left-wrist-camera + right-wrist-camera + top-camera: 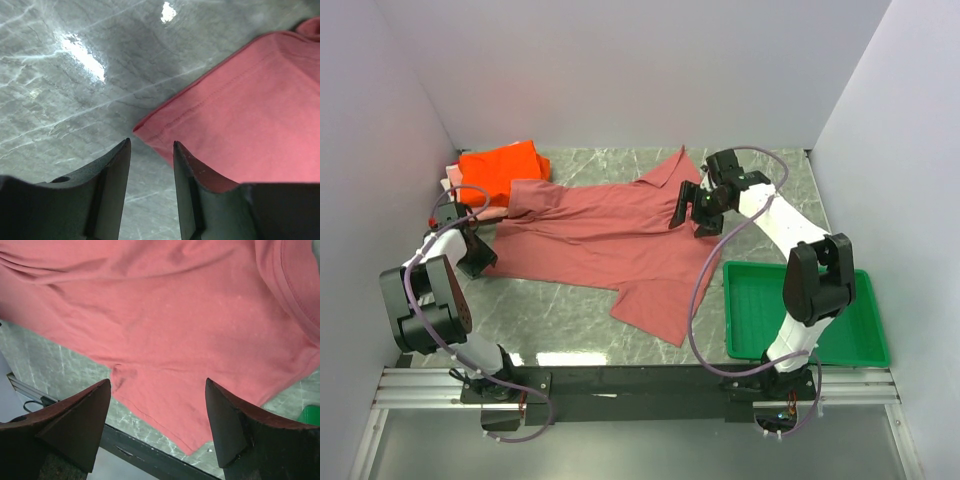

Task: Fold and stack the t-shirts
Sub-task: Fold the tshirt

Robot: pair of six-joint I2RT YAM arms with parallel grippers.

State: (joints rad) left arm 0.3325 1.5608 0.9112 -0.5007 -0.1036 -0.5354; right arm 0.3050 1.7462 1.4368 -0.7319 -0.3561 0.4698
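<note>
The dusty salmon t-shirt (600, 240) is the biggest thing on the grey marble table (550, 310). It lies open and unfolded across the middle, rumpled in long creases. One sleeve points to the back wall and a broad flap reaches toward the near edge. In the left wrist view a stitched corner of the shirt (240, 110) lies flat on the stone. In the right wrist view its cloth (165, 315) fills most of the picture, wrinkled near a seam.

At the back left corner the bright orange t-shirt (500, 168) sits folded on top of a small stack, touching the salmon one. Edges of the paler tees (451, 181) show beneath it.

The green tray (840, 320) lies at the near right, apart from the shirts, with the right arm rising in front of it.

The right gripper (695, 210) hangs over the salmon shirt's right side. Its jaws are spread wide and grasp nothing.

The left gripper (475, 255) sits low at the shirt's left edge. Its jaws are narrowly parted, and bare table shows in the gap, with the hemmed corner just beyond the tips.
</note>
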